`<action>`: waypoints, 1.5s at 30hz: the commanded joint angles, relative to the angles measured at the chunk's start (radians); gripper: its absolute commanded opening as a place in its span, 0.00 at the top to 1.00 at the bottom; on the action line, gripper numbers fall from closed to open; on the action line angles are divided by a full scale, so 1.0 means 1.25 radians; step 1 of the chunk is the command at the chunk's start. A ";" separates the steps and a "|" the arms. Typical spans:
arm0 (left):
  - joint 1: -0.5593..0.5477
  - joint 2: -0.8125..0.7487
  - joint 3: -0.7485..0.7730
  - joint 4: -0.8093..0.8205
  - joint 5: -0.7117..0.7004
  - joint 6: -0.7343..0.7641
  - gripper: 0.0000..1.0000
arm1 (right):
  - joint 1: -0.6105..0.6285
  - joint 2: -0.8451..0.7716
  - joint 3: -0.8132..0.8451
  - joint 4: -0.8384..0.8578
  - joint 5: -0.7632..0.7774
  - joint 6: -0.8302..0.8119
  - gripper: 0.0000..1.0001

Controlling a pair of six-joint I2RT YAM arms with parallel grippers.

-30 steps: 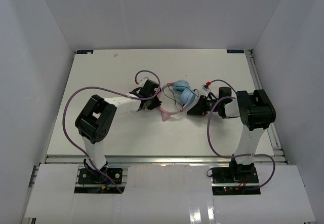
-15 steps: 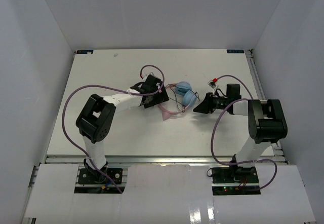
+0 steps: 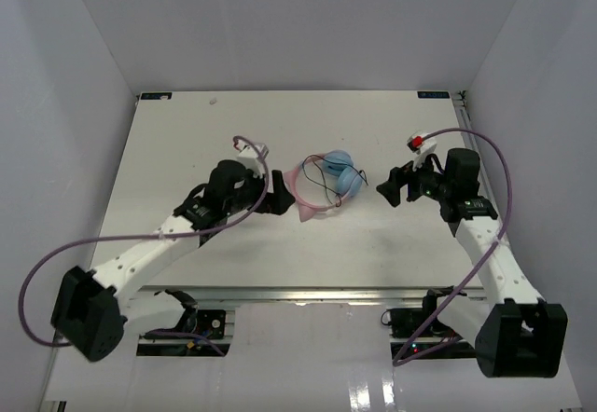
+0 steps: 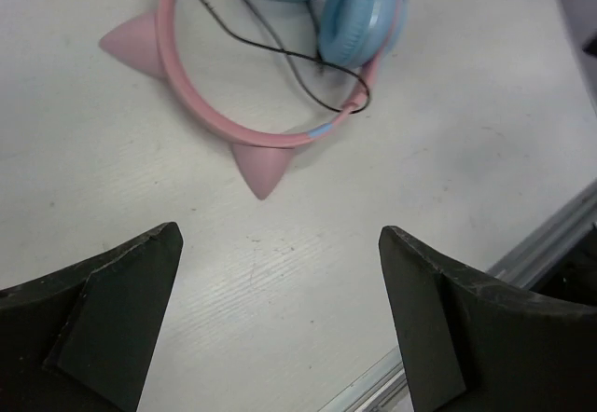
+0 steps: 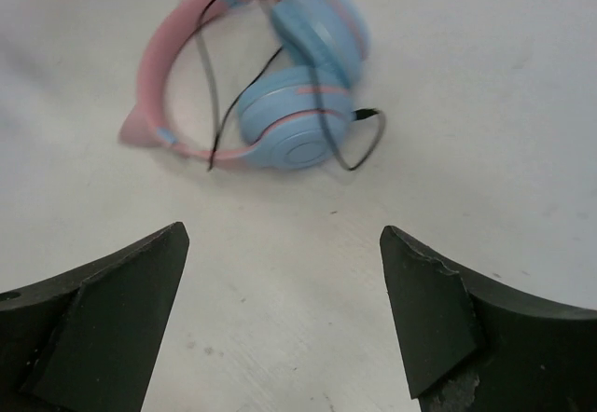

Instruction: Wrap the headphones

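Headphones [image 3: 326,182]: smooth pink hoop, pointed ears, round blue cups.
Axis: cups 2 o'clock, hoop 8 o'clock.
Left gripper [image 4: 278,249]: spread, empty.
Right gripper [image 5: 280,244]: spread, empty.

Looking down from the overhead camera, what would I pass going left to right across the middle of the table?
First the left gripper → pink headband of the headphones → light-blue ear cups → right gripper.
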 commanded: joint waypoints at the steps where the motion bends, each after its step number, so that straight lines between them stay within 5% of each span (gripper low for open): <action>1: -0.003 -0.283 -0.205 0.199 0.149 0.073 0.02 | 0.000 -0.164 -0.033 0.075 0.295 0.134 0.10; 4: -0.002 -0.427 -0.281 0.215 0.162 0.056 0.02 | 0.000 -0.222 -0.059 0.086 0.356 0.159 0.10; 11: -0.002 -0.525 -0.327 0.132 0.153 0.025 0.02 | 0.001 -0.272 -0.094 0.062 0.383 0.168 0.10; 45: -0.002 -0.502 -0.330 0.118 0.125 0.030 0.02 | -0.006 -0.290 -0.174 0.138 0.371 0.163 0.10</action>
